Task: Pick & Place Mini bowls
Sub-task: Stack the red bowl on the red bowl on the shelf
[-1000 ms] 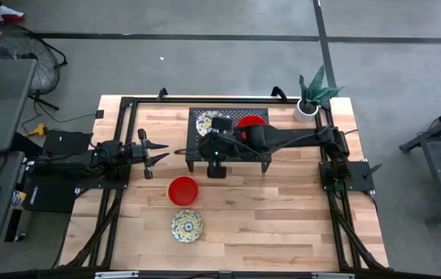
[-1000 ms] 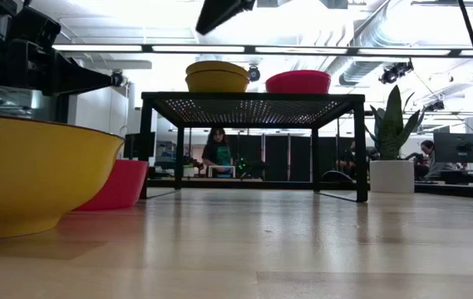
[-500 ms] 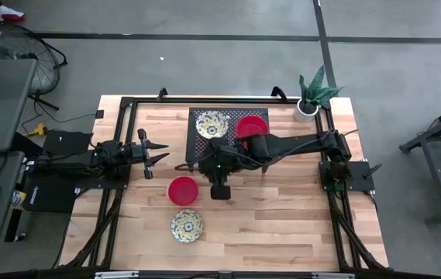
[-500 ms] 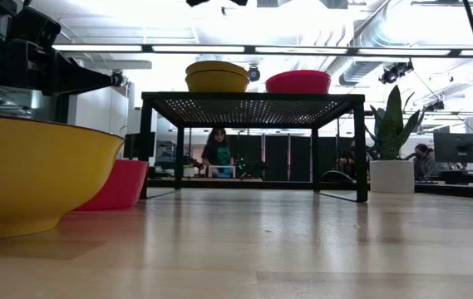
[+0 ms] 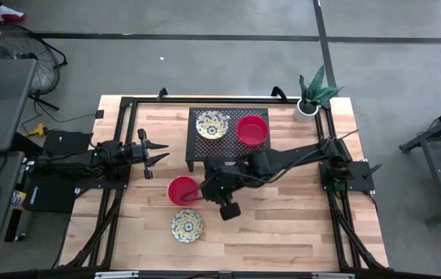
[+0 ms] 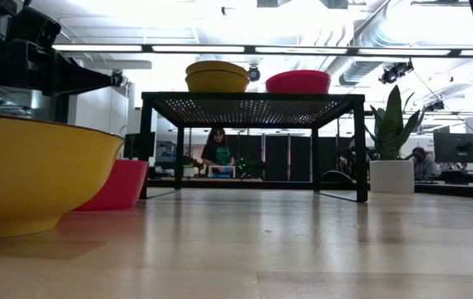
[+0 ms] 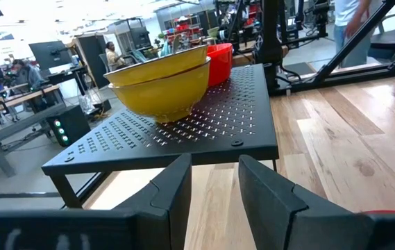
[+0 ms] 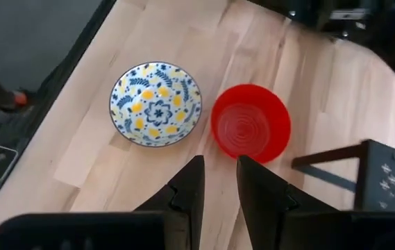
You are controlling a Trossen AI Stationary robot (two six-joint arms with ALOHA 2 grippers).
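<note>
Two mini bowls rest on their bases on the table: a red bowl (image 5: 181, 190) (image 8: 250, 123) and a floral patterned bowl (image 5: 187, 225) (image 8: 155, 103). On the black rack (image 5: 204, 151) stand two stacked patterned bowls (image 5: 211, 125) (image 7: 162, 80) and another red bowl (image 5: 252, 130) (image 6: 298, 81). My right gripper (image 5: 204, 190) (image 8: 218, 184) hovers mostly shut, pointing down, over the table just right of the table's red bowl. My left gripper (image 5: 158, 155) (image 7: 214, 187) waits open, left of the rack, pointing at it.
A white plant pot (image 5: 306, 108) (image 6: 392, 176) stands at the table's far right corner. The rack's legs (image 6: 359, 149) stand mid-table toward the far edge. Bare wood (image 5: 282, 225) lies near and right of the bowls. People and desks show in the room behind.
My right gripper has moved from above the rack toward the table's near edge, arriving beside the red bowl on the table. The bowls have stayed where they were.
</note>
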